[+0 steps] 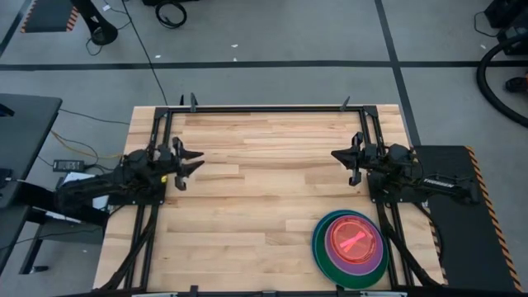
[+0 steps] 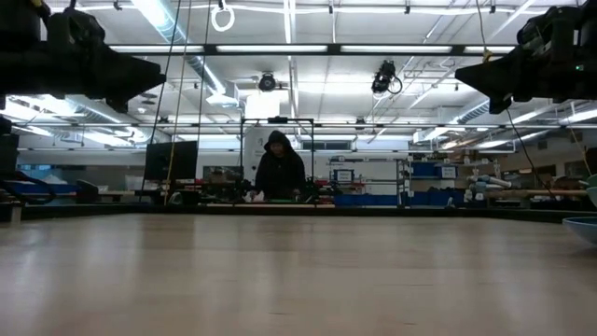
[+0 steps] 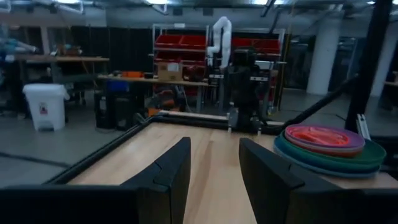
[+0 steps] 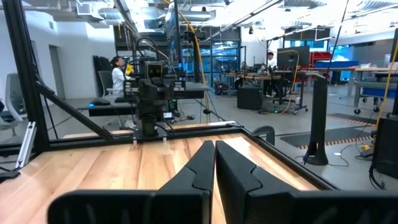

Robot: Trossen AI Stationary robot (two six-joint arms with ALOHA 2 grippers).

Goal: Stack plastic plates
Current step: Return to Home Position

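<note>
Nearest, the left pincer has its dark fingers spread, released and empty. The right pincer is clenched on nothing. Both hover over bare bench, well apart from the plastic plates, which sit stacked at a bench corner on the right arm's side. To home well, I judge each arm should retract level, never sweeping over the stack. No writing is legible.

Overhead looks straight down, low camera skims the table, wrist cameras face inward.
</note>
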